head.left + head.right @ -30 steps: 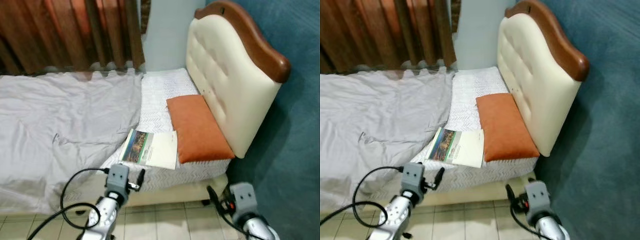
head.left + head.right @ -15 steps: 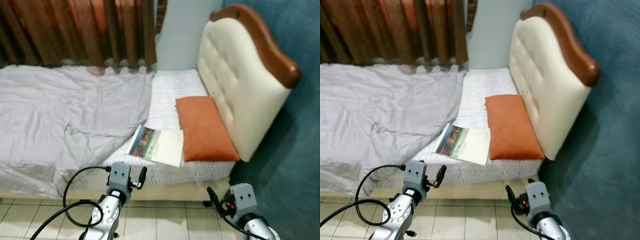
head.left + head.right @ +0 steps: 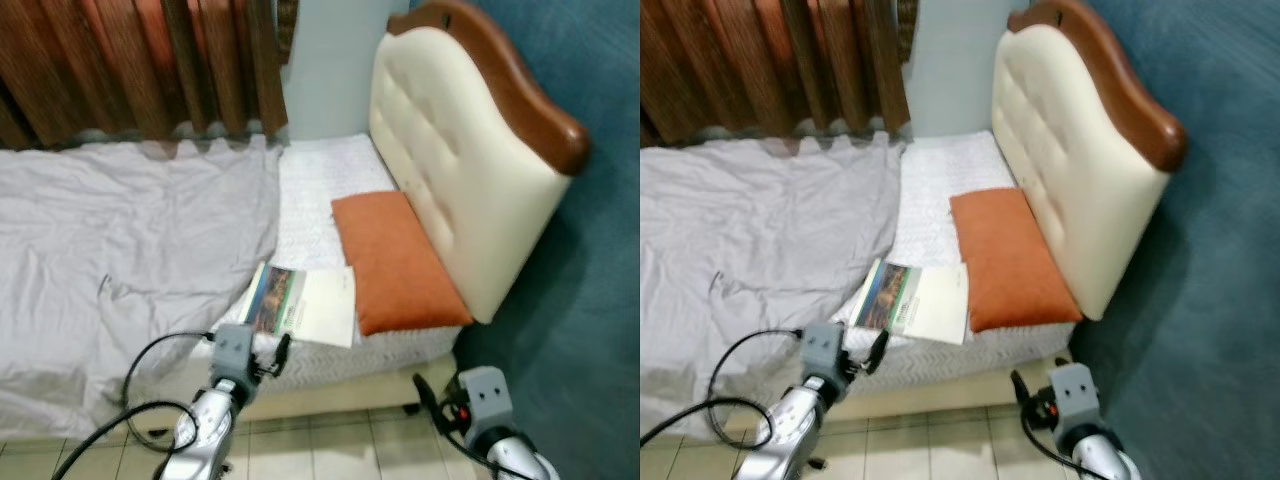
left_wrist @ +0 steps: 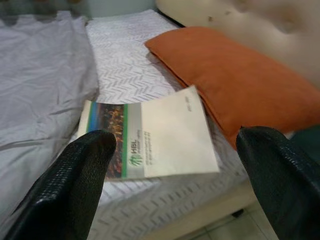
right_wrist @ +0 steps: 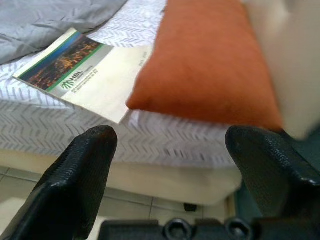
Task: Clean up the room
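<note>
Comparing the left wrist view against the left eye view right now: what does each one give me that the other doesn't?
Left wrist view alone: the booklet's cover detail, a night skyline photo, green stripe and logo, framed by the left gripper's spread fingers.
Left eye view alone: brown curtains, the headboard's wooden top, blue wall, tiled floor, and the right gripper low beside the bed.
Both: booklet, orange pillow, grey sheet, white patterned mattress.
</note>
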### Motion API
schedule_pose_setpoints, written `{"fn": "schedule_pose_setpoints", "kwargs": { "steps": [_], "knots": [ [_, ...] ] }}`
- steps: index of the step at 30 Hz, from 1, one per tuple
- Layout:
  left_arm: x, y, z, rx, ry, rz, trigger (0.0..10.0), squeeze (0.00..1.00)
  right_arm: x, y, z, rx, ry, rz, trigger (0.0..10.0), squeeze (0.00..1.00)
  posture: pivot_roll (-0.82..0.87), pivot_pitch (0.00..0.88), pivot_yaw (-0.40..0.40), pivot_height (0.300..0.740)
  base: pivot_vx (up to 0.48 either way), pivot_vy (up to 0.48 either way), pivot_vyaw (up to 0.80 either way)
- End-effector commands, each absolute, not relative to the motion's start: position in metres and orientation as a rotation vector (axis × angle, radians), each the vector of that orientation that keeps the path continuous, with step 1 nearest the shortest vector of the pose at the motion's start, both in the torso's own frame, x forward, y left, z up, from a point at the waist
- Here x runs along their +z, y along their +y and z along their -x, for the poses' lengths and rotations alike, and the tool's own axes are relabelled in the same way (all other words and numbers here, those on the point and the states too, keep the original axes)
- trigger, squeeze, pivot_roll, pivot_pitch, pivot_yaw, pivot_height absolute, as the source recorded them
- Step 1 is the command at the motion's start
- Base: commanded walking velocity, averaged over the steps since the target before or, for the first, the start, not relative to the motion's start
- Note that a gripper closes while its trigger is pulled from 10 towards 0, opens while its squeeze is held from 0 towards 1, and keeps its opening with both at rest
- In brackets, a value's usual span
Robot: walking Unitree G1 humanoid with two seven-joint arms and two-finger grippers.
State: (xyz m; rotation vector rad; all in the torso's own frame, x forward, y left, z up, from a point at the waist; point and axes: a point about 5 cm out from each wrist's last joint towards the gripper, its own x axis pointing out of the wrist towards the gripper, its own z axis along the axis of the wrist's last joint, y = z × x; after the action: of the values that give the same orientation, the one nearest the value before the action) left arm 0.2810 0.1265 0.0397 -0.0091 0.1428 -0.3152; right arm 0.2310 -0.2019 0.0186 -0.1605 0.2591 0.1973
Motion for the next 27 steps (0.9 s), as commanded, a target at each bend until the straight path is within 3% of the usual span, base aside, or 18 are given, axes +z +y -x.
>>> {"fn": "schedule_pose_setpoints", "kwargs": {
  "steps": [1, 14, 17, 21, 27],
  "knots": [
    [0.037, 0.138, -0.281, -0.292, 0.161, 0.003, 10.0, 0.00, 0.020, -0.195, -0.233, 0.220, 0.245, 0.147, 10.0, 0.00, -0.15, 0.065, 0.006, 0.740, 0.472, 0.000, 0.00],
    [0.038, 0.137, -0.281, -0.290, 0.150, 0.016, 10.0, 0.00, 0.017, -0.195, -0.229, 0.230, 0.262, 0.135, 10.0, 0.00, -0.16, 0.059, 0.004, 0.740, 0.470, 0.000, 0.00],
    [0.039, 0.137, -0.280, -0.286, 0.141, 0.001, 10.0, 0.00, 0.007, -0.196, -0.223, 0.222, 0.357, 0.054, 10.0, 0.00, -0.16, 0.063, 0.002, 0.740, 0.467, 0.000, 0.00],
    [0.043, 0.142, -0.282, -0.292, 0.141, -0.066, 10.0, 0.00, -0.024, -0.197, -0.199, 0.269, 0.621, -0.103, 10.0, 0.00, -0.15, 0.090, -0.001, 0.740, 0.000, 0.000, 0.00],
    [0.055, 0.158, -0.292, -0.316, 0.127, -0.166, 10.0, 0.00, -0.030, -0.197, -0.205, 0.246, 0.614, -0.076, 10.0, 0.00, -0.12, 0.159, 0.004, 0.740, 0.000, 0.000, 0.00]
  ]
}}
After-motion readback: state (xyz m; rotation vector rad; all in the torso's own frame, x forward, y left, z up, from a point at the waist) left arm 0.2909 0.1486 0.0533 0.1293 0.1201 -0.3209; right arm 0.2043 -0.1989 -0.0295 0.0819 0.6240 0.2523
